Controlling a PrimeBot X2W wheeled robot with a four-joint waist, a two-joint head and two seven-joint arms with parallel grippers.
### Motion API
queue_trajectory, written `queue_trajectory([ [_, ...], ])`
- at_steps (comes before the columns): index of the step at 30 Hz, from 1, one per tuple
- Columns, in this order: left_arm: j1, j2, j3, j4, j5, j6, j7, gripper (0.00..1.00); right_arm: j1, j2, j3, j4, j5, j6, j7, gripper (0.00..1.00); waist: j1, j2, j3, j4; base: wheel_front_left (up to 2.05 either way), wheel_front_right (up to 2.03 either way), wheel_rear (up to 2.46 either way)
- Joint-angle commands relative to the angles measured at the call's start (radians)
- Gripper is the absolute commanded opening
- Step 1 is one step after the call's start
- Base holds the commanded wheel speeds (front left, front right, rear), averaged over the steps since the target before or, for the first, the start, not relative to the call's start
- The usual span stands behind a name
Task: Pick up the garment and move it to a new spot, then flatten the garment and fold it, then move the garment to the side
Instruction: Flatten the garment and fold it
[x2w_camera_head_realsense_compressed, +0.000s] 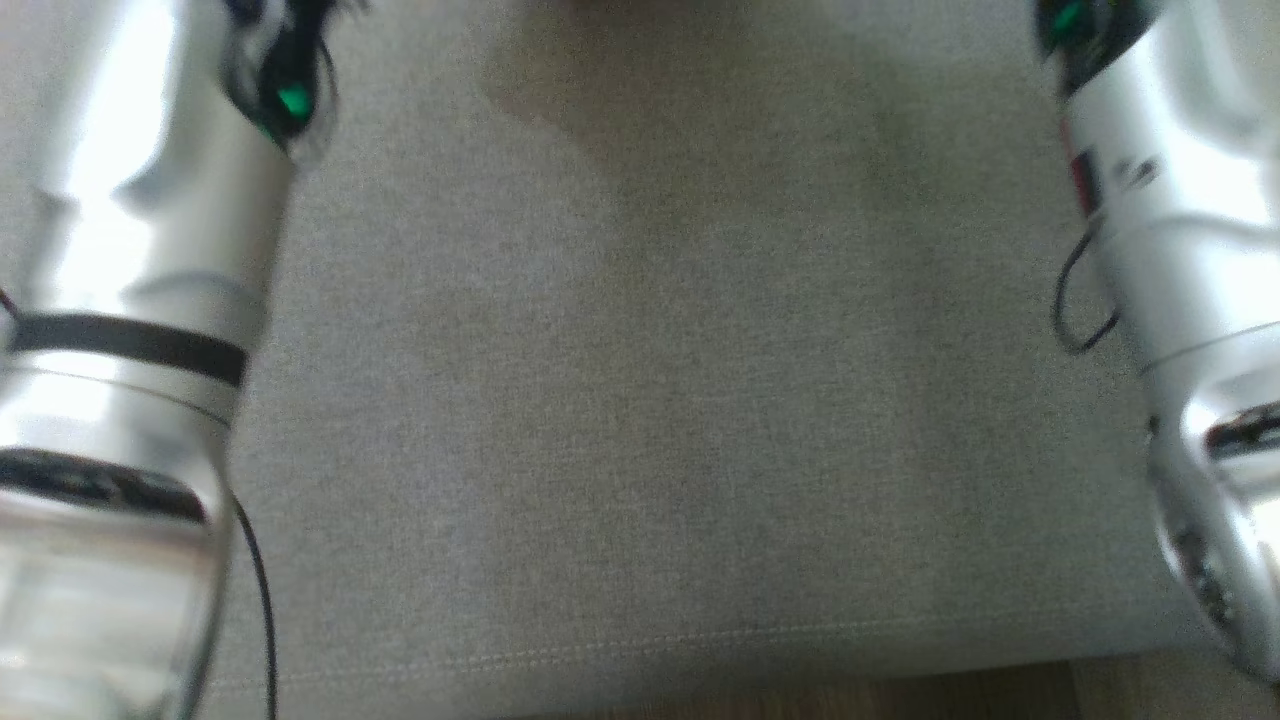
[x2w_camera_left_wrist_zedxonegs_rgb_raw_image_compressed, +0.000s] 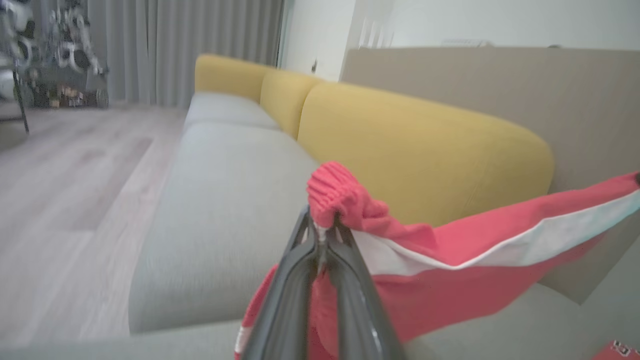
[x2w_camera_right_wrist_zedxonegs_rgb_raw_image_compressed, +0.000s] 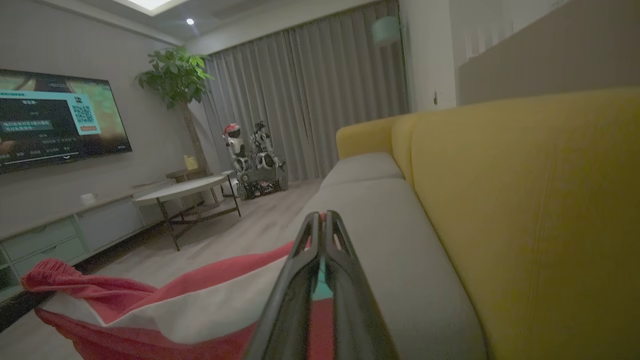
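Left wrist view: garment (x2w_camera_left_wrist_zedxonegs_rgb_raw_image_compressed: 440, 250), red with a white stripe, ribbed cuff (x2w_camera_left_wrist_zedxonegs_rgb_raw_image_compressed: 332, 192) pinched in the closed left jaws, cloth stretched off to their right above the grey sofa seat (x2w_camera_left_wrist_zedxonegs_rgb_raw_image_compressed: 225, 210). Right jaws clamped shut on its other end, cloth trailing to their left; yellow backrest (x2w_camera_right_wrist_zedxonegs_rgb_raw_image_compressed: 525, 210) just to their right.

The sofa's grey seat (x2w_camera_head_realsense_compressed: 640, 400) lies flat and bare between the two forearms, open to a reach from above or over the sofa's front edge. At the sofa's rear the yellow backrest (x2w_camera_left_wrist_zedxonegs_rgb_raw_image_compressed: 410, 150) rises like a wall, with a beige panel (x2w_camera_left_wrist_zedxonegs_rgb_raw_image_compressed: 475, 85) behind it. A red-and-white garment (x2w_camera_left_wrist_zedxonegs_rgb_raw_image_compressed: 475, 250) hangs stretched above the seat, barring the way along it. Before the sofa the wooden floor (x2w_camera_left_wrist_zedxonegs_rgb_raw_image_compressed: 65, 190) is open; a round table (x2w_camera_right_wrist_zedxonegs_rgb_raw_image_compressed: 185, 192) stands well apart.
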Motion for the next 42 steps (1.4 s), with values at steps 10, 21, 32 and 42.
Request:
queue_trajectory([
  [10, 0.266, -0.058, 0.033, 0.06, -0.088, -0.023, -0.021, 0.0, 0.265, 0.016, 0.099, 0.106, 0.189, -0.001, -0.048, 0.0, -0.0001, 0.0, 0.048, 0.036, 0.0, 0.0, 0.0],
  [21, 0.685, -0.011, 0.066, -0.233, -0.066, -0.023, -0.021, 0.0, 0.759, -0.084, 0.033, -0.243, 0.246, -0.001, -0.059, 0.0, -0.0001, 0.0, -0.035, 0.027, 0.0, 0.0, 0.0],
  [32, 1.024, 0.083, 0.118, -0.567, -0.036, 0.049, -0.001, 0.0, 1.275, -0.042, -0.219, -0.766, 0.097, -0.001, 0.162, 0.0, -0.0001, 0.0, -0.133, 0.039, 0.0, 0.0, 0.0],
  [42, 1.286, 0.148, 0.132, -0.895, -0.038, 0.185, 0.099, 0.0, 1.555, 0.038, -0.349, -1.095, -0.001, -0.001, 0.391, 0.0, -0.0001, 0.0, -0.191, 0.042, 0.0, 0.0, 0.0],
])
